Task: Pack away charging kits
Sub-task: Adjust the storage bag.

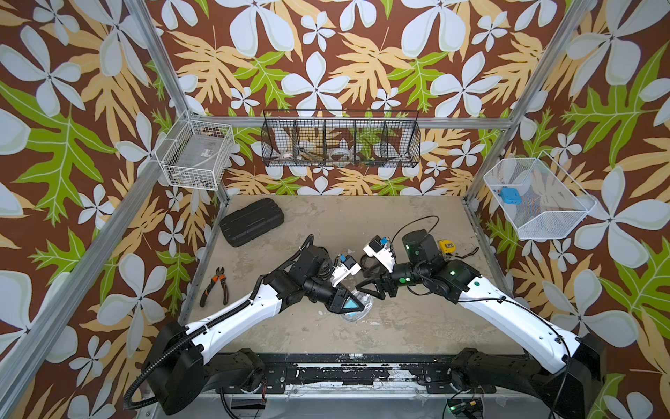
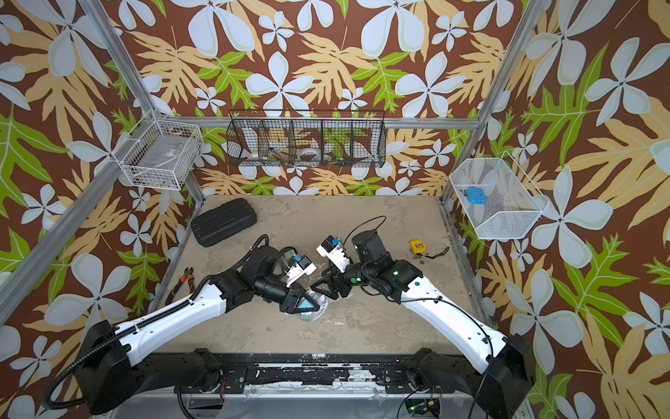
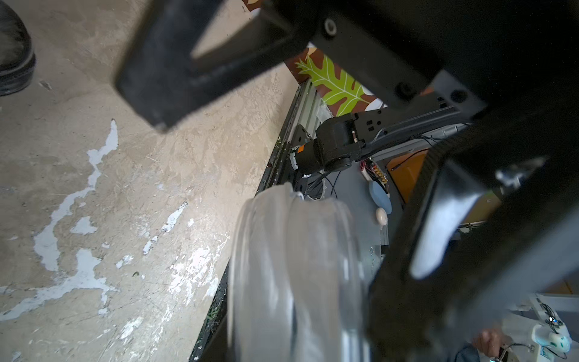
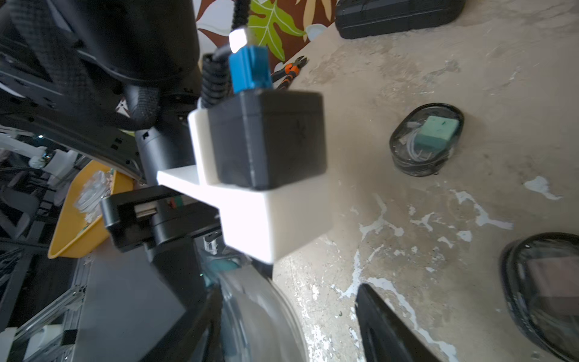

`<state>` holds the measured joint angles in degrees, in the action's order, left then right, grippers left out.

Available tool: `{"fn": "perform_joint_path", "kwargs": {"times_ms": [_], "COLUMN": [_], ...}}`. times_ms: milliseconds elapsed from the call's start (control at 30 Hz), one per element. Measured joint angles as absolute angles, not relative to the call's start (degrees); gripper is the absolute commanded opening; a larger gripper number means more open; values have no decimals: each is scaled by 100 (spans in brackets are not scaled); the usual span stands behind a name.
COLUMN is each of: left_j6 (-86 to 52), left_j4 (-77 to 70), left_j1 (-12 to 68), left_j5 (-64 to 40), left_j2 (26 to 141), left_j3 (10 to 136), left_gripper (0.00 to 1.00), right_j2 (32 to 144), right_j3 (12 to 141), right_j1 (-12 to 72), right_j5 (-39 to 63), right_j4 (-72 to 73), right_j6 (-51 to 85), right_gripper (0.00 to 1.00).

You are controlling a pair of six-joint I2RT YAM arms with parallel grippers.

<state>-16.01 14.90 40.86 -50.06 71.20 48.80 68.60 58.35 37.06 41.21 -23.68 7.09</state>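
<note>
My left gripper (image 1: 353,308) is shut on a clear-rimmed pouch (image 1: 359,315) held well above the middle of the table. A teal plug block (image 1: 350,306) shows between its fingers. In the left wrist view the clear pouch (image 3: 294,275) fills the space between the jaws. My right gripper (image 1: 365,290) faces it from the right and is open. One of its fingers (image 4: 382,322) stands off the clear pouch (image 4: 260,313), with bare table between. Two black-rimmed pouches lie on the table beyond: one (image 4: 426,138) holds a mint green block and a white cable, the other (image 4: 545,288) a dusty pink block.
A black ribbed hard case (image 1: 252,221) lies at the back left and orange-handled pliers (image 1: 215,286) at the left edge. A yellow tape measure (image 1: 446,246) sits at the right. On the walls hang a white wire basket (image 1: 197,154), a black wire basket (image 1: 340,143) and a white mesh basket (image 1: 536,199) holding a blue gadget (image 1: 509,194).
</note>
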Motion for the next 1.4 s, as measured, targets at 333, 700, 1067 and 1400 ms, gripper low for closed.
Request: {"fn": "perform_joint_path", "kwargs": {"times_ms": [333,700,1067,1400], "left_j6": [-1273,-956,-3138,-6195], "left_j4": [1977,2121,-600,-5133], "left_j1": [4095,3948,3546,3546], "left_j5": [-4724,-4775,-5240,-3555], "left_j2": [7242,7258,5896,6007], "left_j3": [5033,5050,3155,1732], "left_gripper": [0,36,75,75], "right_j2": [6707,6779,6541,6320], "right_j3": [5210,4982,4145,3221], "right_j1": [3732,3752,3645,3640], "right_j5": [4687,4890,4882,4027], "right_j4": [-2222,-1599,364,2615], "right_j6": [744,1334,3677,6418], "right_gripper": [32,0,0,0]}}
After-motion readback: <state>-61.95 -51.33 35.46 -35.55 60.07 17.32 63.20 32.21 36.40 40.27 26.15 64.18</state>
